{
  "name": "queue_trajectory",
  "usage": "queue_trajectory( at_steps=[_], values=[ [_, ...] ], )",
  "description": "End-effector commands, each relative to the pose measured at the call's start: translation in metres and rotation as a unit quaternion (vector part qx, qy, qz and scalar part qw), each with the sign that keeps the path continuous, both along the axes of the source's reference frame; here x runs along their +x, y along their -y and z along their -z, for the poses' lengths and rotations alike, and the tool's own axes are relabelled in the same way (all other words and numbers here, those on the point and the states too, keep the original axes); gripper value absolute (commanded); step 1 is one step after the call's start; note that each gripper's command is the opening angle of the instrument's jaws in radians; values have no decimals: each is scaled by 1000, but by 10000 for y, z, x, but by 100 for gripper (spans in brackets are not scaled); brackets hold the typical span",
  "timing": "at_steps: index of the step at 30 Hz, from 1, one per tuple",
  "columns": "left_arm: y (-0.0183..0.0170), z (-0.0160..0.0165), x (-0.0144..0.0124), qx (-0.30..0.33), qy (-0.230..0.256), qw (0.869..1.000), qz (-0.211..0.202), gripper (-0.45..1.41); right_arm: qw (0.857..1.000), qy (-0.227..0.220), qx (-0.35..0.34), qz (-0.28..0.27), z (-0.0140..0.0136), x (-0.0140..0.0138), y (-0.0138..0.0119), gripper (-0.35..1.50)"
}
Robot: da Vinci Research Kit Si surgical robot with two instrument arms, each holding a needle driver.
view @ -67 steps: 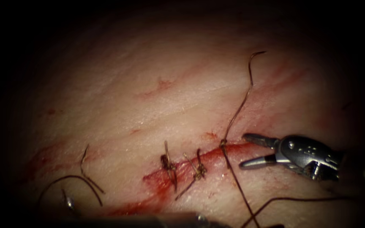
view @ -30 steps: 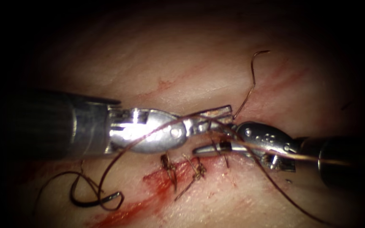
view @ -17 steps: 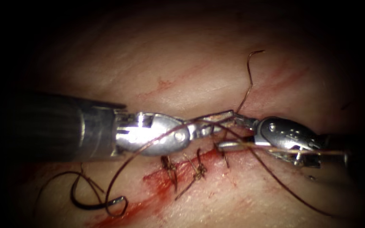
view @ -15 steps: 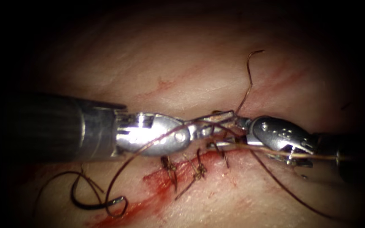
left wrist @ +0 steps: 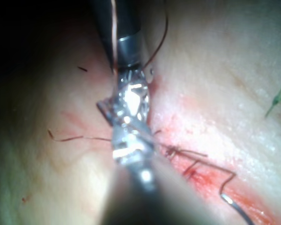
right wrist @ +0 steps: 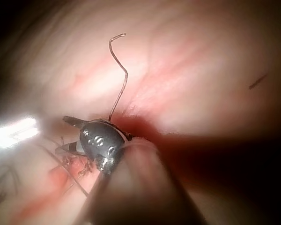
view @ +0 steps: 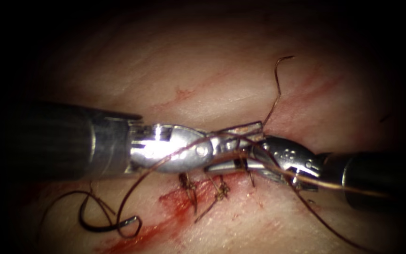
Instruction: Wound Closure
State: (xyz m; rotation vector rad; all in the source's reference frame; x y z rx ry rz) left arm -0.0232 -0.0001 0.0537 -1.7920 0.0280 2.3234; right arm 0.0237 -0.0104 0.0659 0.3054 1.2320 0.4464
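Left pincer (view: 240,134): jaws apart, thread (view: 278,89) looped around it, holding nothing.
Right pincer (view: 233,157): jaws apart, moved left against the left pincer.
Needle (view: 104,228): loose on tissue (view: 189,70), left of the cut (view: 175,202).

The tissue (view: 175,70) is showing pale pink with faint red streaks. The cut (view: 175,202) is glistening deep red with red fluid (view: 142,231). The thread (view: 278,80) is looking reddish brown; the knotted stitches (view: 219,188) are appearing darker brown. Both pincers, left (view: 245,131) and right (view: 233,157), are shining silver on dark grey shafts. The needle (view: 99,228) is gleaming dark steel.
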Motion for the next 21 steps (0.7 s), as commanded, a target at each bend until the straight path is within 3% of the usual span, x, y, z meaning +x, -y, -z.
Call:
queue_trajectory(
  at_steps=[1,2,4,7,12,17,19,21],
  values=[
    [1,-6,-6,1,0,1000,0,-45,1000,-2,1,1,-5,6,8,130],
    [-4,-5,-7,9,1,1000,3,4,1000,-2,1,2,-4,5,9,130],
    [-11,-4,-10,14,1,1000,6,34,1000,-3,1,3,-4,5,12,130],
    [-27,-5,-20,20,-6,1000,7,46,1000,-4,0,4,-2,8,16,130],
    [-50,-14,-37,34,-25,999,2,49,1000,-7,-3,9,-2,10,28,130],
    [-65,-24,-38,41,-26,999,6,47,1000,-7,-6,14,-5,11,38,130],
    [-70,-27,-35,41,-27,999,5,39,1000,-7,-7,16,-5,11,40,130],
    [-75,-29,-31,43,-29,999,1,17,1000,-7,-7,16,-5,10,40,130]
  ],
)
